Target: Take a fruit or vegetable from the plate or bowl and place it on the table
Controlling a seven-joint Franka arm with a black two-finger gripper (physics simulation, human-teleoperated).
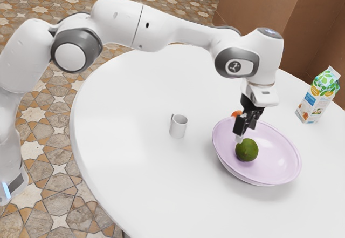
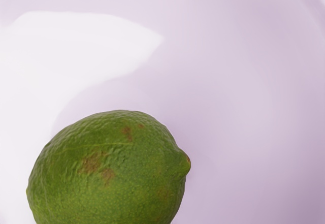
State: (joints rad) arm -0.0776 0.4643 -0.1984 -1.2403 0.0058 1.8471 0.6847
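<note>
One lime sits inside the wide lilac bowl, right of centre and a little low in the exterior view's frame. It rests just left of the bowl's middle, and the curved wall probably helps keep it from rolling off. The end effector is right above it, dipping inside the line of the rim, a placing that suits a grasp from overhead. Whether it is spread or pressed together I cannot tell, nor whether it touches the fruit; the lime looks supported by the bowl.

A white mug stands upright near the middle of the frame, and a drink carton stands at the right, both apart from the bowl. An orange-red thing peeps past the bowl's far rim; inside or beyond it, I cannot say.

The arm rises from the lower left, bends at the upper left, spans the top of the frame and turns down at the upper right, its hand pointing mostly downward. After a secure grip, a lift above the rim should come before any sideways carry to the desk; the round skin could slip if caught off-centre.
</note>
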